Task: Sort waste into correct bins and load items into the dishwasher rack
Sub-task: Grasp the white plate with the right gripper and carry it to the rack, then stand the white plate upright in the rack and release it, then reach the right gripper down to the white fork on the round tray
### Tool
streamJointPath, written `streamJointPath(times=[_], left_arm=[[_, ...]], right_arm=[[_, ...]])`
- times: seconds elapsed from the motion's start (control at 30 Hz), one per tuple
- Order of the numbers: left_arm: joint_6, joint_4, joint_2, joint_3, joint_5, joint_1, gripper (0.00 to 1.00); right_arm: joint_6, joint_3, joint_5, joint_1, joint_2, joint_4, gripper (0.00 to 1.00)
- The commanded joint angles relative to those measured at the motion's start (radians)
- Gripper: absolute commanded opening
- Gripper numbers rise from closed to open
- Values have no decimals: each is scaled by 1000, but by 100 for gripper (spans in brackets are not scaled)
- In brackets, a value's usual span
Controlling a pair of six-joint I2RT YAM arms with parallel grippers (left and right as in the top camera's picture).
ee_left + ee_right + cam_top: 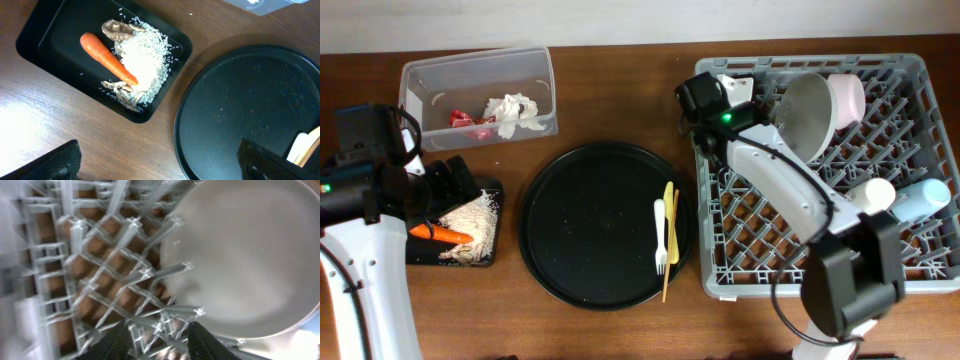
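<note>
We judge that what is left to load is the white fork (660, 235), the yellow piece of cutlery and the thin wooden stick (667, 285). All three lie side by side on the right part of the large round black tray (580, 230), with their long axes running from the tray's far edge toward its near edge.

The right gripper (760, 100) hangs beyond the tray's far right edge, over the far left part of the large grey pegged plastic rack (750, 250). Its fingers are parted, and only rack grid shows between them. From it the cutlery lies back toward the robot and to the left.

The left gripper (455, 180) is off the tray's left side, spread wide and empty.

The right arm looks nearer to us. A grip across the thin shafts would suit.
</note>
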Motion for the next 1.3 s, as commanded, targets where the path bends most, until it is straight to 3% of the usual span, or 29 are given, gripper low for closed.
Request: streamJointPath(times=[0.0,0.1,0.17,0.23,0.4,0.53,0.57,0.63,0.7,0.8,0.83,0.87,0.9,1.07,1.13,1.27], left_arm=[[-9,3,-4,-7,8,5,99],[-9,3,-4,-7,8,5,99],[-9,3,-4,-7,8,5,99],[-9,2,-4,-7,8,5,99],[-9,2,-4,-7,8,5,99],[-9,2,-4,-7,8,5,99],[-9,2,-4,-7,8,5,99],[-9,2,-4,-7,8,5,99],[-9,2,-4,-7,8,5,99],[-9,3,-4,-7,8,5,99],[-9,2,-4,-7,8,5,99],[-9,2,-4,-7,8,5,99],[-9,2,-4,-7,8,5,99],[-9,2,-4,-7,8,5,99],[-9,2,-4,-7,8,5,99],[-9,-1,-4,-7,8,5,99]], right_arm=[[5,42,-182,-182,-242,-15,4],[-66,40,-352,-488,-261,-71,4],[-85,40,-370,-575,-188,-69,4],[-101,40,-384,-590,-95,-65,4],[-508,41,-941,-534,-84,-36,4],[-643,42,-1096,-509,-89,-102,4],[-639,43,-1098,-509,-100,-103,4],[-593,74,-1039,-504,-146,-114,16],[-526,119,-917,-481,-226,-125,18],[-525,120,-917,-355,-296,-232,18],[-522,118,-918,-280,-290,-285,24],[-472,118,-917,-209,-275,-319,44],[-391,118,-917,-121,-246,-356,48],[-66,0,-765,147,-93,-361,48],[81,-68,-738,177,-26,-323,47],[161,-219,-738,179,38,-122,44]])
